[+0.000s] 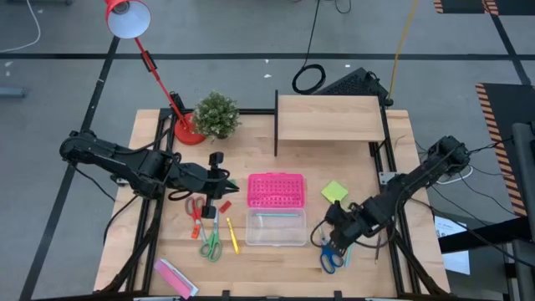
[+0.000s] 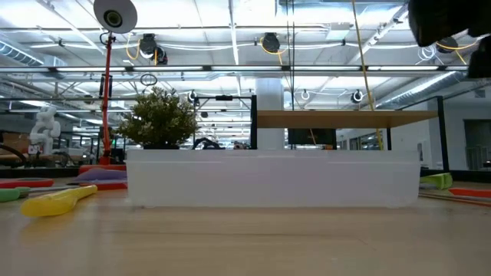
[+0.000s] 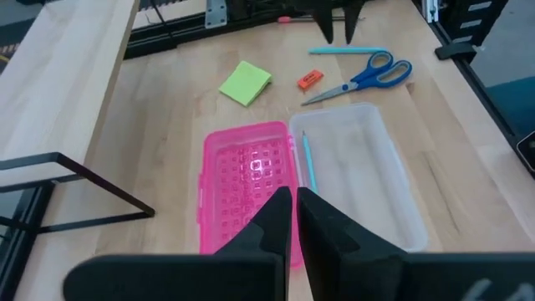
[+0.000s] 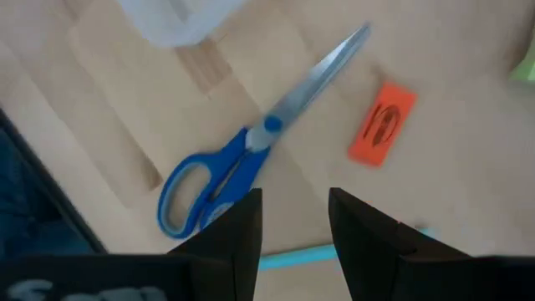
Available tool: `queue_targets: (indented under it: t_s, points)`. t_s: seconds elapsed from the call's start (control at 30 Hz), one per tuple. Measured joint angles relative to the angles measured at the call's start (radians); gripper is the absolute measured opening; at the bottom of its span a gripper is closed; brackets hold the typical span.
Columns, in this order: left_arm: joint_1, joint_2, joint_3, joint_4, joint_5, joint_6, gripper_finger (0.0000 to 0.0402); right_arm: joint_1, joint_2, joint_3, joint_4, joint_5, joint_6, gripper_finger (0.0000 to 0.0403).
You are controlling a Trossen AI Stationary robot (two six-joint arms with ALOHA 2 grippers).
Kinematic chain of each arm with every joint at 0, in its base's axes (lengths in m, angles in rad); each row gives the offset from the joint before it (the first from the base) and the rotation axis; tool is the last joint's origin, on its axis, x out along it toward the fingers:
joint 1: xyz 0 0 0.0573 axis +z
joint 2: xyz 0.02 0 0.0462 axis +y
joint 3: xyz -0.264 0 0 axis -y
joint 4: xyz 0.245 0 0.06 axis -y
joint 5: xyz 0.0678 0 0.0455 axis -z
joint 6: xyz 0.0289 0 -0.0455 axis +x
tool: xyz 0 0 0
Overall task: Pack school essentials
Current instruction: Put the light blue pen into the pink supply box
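Note:
The clear box (image 1: 276,228) lies open mid-table, its pink lid (image 1: 276,191) folded back toward the far side. A thin teal pencil (image 3: 308,159) lies inside the box. Blue scissors (image 4: 226,176), an orange eraser (image 4: 383,123) and a teal pen (image 4: 292,256) lie right of the box, with the lime-green note pad (image 1: 334,191) farther back. My right gripper (image 4: 292,219) hovers open over the scissors and pen. Red scissors (image 1: 195,209), green scissors (image 1: 209,245) and a yellow pencil (image 1: 231,236) lie left of the box. My left gripper (image 3: 294,216) is shut above them, holding nothing.
A wooden shelf (image 1: 330,117), a potted plant (image 1: 217,114) and a red lamp (image 1: 150,58) stand along the far edge. A flat pink packet (image 1: 175,277) lies at the near left corner. Bare table shows in front of the box.

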Motion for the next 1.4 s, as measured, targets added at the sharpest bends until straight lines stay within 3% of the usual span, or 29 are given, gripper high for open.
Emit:
queue_targets:
  t_s: [0.1, 0.23, 0.53, 0.73, 1.0, 1.27, 1.4]
  points:
    - [0.0, 0.0, 0.0, 0.0, 0.0, 0.014, 0.0026, 0.055, 0.0, 0.0, 0.129, -0.018, -0.012, 0.0135]
    - [0.0, 0.0, 0.0, 0.001, 0.0, 0.029, 0.0026, 0.084, 0.0, 0.0, 0.273, 0.035, 0.06, 0.0141]
    - [0.0, 0.0, 0.0, -0.002, 0.023, 0.028, 0.0026, 0.121, 0.03, 0.0, 0.262, 0.193, 0.455, 0.0141]
    - [-0.001, 0.0, 0.0, -0.017, 0.032, 0.026, 0.0026, 0.17, 0.1, 0.0, 0.257, 0.145, 0.653, 0.0141]
    - [-0.001, 0.0, 0.0, -0.039, 0.031, 0.025, 0.0026, 0.204, 0.117, 0.0, 0.087, 0.054, 0.871, 0.0141]
    - [-0.002, 0.0, 0.0, -0.039, 0.03, 0.025, 0.0026, 0.201, 0.128, 0.0, -0.017, 0.052, 0.944, 0.0141]
    - [-0.002, 0.0, 0.0, -0.039, 0.028, 0.033, 0.0026, 0.198, 0.163, 0.0, -0.051, -0.011, 0.961, 0.0141]
